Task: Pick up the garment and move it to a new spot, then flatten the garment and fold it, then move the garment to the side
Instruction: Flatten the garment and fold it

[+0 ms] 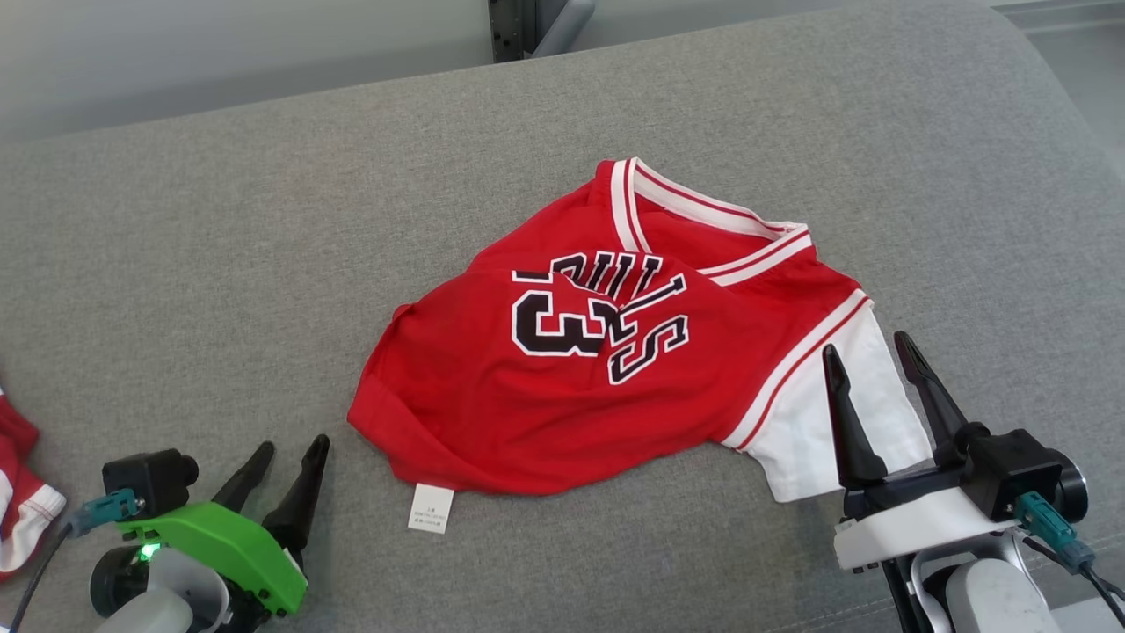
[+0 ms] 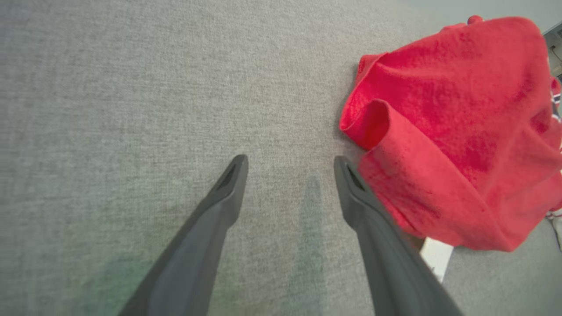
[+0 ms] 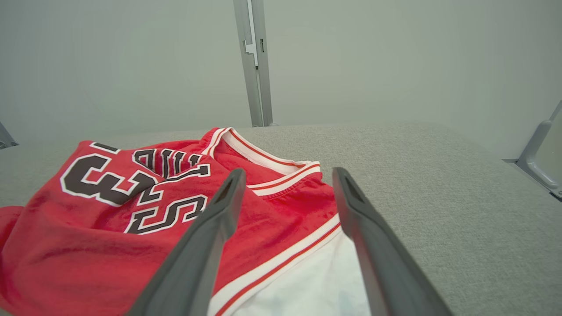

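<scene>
A red basketball jersey with black lettering, white trim and a white sleeve lies crumpled in the middle of the grey cushion. A white label sticks out under its near edge. My right gripper is open over the white sleeve at the jersey's right end, and the jersey spreads under its fingers. My left gripper is open at the lower left, apart from the cloth. In the left wrist view the jersey's folded red corner lies just right of the right finger.
Another red and white garment lies at the left edge of the cushion. A pale wall with a grey metal post stands behind the cushion. A grey frame piece sits at the right. Bare cushion stretches left of the jersey.
</scene>
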Motion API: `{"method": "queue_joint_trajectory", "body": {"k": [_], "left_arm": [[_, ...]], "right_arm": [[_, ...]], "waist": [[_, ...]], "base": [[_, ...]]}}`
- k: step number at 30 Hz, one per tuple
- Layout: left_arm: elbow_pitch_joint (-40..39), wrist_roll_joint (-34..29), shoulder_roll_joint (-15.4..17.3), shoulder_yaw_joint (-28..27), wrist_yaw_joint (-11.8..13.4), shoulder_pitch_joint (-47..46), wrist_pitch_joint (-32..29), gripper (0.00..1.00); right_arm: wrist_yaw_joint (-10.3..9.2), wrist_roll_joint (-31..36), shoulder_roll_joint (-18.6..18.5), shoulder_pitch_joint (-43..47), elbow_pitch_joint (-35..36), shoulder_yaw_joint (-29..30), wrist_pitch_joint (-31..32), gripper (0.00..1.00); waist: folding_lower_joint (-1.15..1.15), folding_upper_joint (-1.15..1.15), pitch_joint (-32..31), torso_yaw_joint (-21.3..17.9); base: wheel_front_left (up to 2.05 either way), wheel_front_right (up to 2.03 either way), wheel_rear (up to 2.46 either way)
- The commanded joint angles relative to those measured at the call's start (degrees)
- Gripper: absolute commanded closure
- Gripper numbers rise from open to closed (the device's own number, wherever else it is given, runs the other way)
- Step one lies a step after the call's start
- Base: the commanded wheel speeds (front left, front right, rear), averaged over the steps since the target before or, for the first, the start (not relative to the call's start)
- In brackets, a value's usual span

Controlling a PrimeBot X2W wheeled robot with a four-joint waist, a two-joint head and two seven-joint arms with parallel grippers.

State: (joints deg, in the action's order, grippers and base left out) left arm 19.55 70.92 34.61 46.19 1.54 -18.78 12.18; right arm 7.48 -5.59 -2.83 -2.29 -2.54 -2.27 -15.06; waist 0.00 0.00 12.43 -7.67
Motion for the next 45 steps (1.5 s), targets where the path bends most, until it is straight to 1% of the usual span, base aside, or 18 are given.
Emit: {"method": "queue_joint_trajectory", "body": {"k": [1, 4, 7, 11, 14, 19, 20, 21, 22, 24, 26, 29, 32, 35, 39, 42, 45], "left_arm": [[-0.39, -1.06, 1.21, 0.56, -0.55, 0.72, -0.37, 0.00], [-1.47, -1.80, 1.80, 1.69, -3.23, 1.08, -0.73, 0.00], [-1.30, -3.02, 2.08, 3.13, -4.75, 0.48, -1.06, 0.00], [-0.81, -3.02, 0.04, 3.80, -6.07, -1.19, -1.43, 0.00], [-0.23, -3.18, -0.83, 4.49, -7.09, -2.37, -1.99, 0.00], [2.60, -4.02, -3.52, 6.30, -8.17, -4.90, -3.31, 0.00], [3.30, -3.53, -4.15, 6.69, -8.33, -5.21, -3.81, 0.18], [3.84, -3.60, -4.44, 7.11, -8.52, -5.56, -4.20, 0.62], [4.58, -3.66, -4.71, 7.43, -8.57, -5.90, -4.39, 1.00], [5.38, -3.56, -5.10, 8.03, -8.79, -6.13, -4.37, 1.00], [5.71, -3.51, -4.52, 8.41, -8.97, -5.86, -3.96, 1.00], [4.92, -2.87, -2.76, 7.84, -8.96, -4.49, -2.40, 1.00], [2.56, -2.17, -0.30, 6.81, -8.91, -2.37, -0.71, 1.00], [-0.73, -1.07, 2.35, 4.61, -7.39, 0.78, 1.08, 1.00], [-6.11, -0.29, 4.20, 1.56, -4.02, 5.45, 2.44, 1.00], [-8.81, 1.94, 3.46, -0.95, -1.93, 9.56, 2.80, 1.00], [-7.45, 2.26, 1.39, -2.41, 0.01, 11.96, 3.04, 1.00]], "right_arm": [[0.02, -0.10, -0.12, 0.29, 0.13, -0.01, -0.18, 0.00], [0.03, -0.10, -0.12, 0.24, 0.18, 0.16, -0.18, 0.00], [0.03, -0.10, -0.11, 0.10, 0.13, 0.15, -0.18, 0.00], [0.03, -0.17, -0.12, -0.06, 0.29, 0.25, -0.18, 0.00], [0.02, -0.15, -0.11, -0.19, 0.20, 0.02, -0.18, 0.00], [0.03, -0.21, -0.12, -0.52, 0.11, -0.01, -0.18, 0.00], [0.03, -0.19, -0.12, -0.52, 0.06, -0.07, -0.18, 0.00], [0.03, -0.19, -0.12, -0.55, 0.02, -0.10, -0.18, 0.00], [0.02, -0.25, -0.12, -0.61, 0.01, -0.07, -0.18, 0.00], [0.03, -0.35, -0.12, -0.56, 0.04, 0.03, -0.19, 0.00], [0.03, -0.48, -0.12, 0.04, 0.11, 0.42, -0.18, 0.00], [0.03, -0.63, -0.11, 1.33, 0.17, 1.13, -0.18, 0.00], [0.03, -0.78, -0.11, 2.22, 0.21, 1.94, -0.18, 0.00], [0.02, -0.60, -0.13, 2.70, 0.13, 2.15, -0.18, 0.00], [0.03, -0.26, -0.12, 2.65, 0.16, 1.90, -0.18, 0.00], [0.02, 0.37, -0.14, 2.17, -0.23, 1.21, -0.18, 0.00], [0.03, 0.52, -0.12, 1.34, -0.53, 0.42, -0.18, 0.00]], "waist": [[0.00, 0.00, 0.10, -0.41], [0.00, 0.00, 0.23, -0.92], [0.00, 0.00, 0.31, -1.50], [0.00, 0.00, 0.51, -1.95], [0.00, 0.00, 0.51, -2.37], [0.00, 0.00, 0.58, -2.79], [0.00, 0.00, 0.55, -2.87], [0.00, 0.00, 0.55, -2.97], [0.00, 0.00, 0.52, -3.11], [0.00, 0.00, 0.38, -3.26], [0.00, 0.00, 0.07, -3.05], [0.00, 0.00, -0.50, -2.07], [0.00, 0.00, -1.03, -0.05], [0.00, 0.00, -1.42, 2.44], [0.00, 0.00, -1.92, 6.31], [0.00, 0.00, -2.19, 8.89], [0.00, 0.00, -2.01, 10.74]], "base": [[0.00, 0.00, 0.00], [0.00, 0.00, 0.00], [0.00, 0.00, 0.00], [0.00, 0.00, 0.00], [0.00, 0.00, 0.00], [0.00, 0.00, 0.00], [0.00, 0.00, 0.00], [0.00, 0.00, 0.00], [0.00, 0.00, 0.00], [0.00, 0.00, 0.00], [0.00, 0.00, 0.00], [0.00, 0.00, 0.00], [0.00, 0.00, 0.00], [0.00, 0.00, 0.00], [0.00, 0.00, 0.00], [0.00, 0.00, 0.00], [0.00, 0.00, 0.00]]}}
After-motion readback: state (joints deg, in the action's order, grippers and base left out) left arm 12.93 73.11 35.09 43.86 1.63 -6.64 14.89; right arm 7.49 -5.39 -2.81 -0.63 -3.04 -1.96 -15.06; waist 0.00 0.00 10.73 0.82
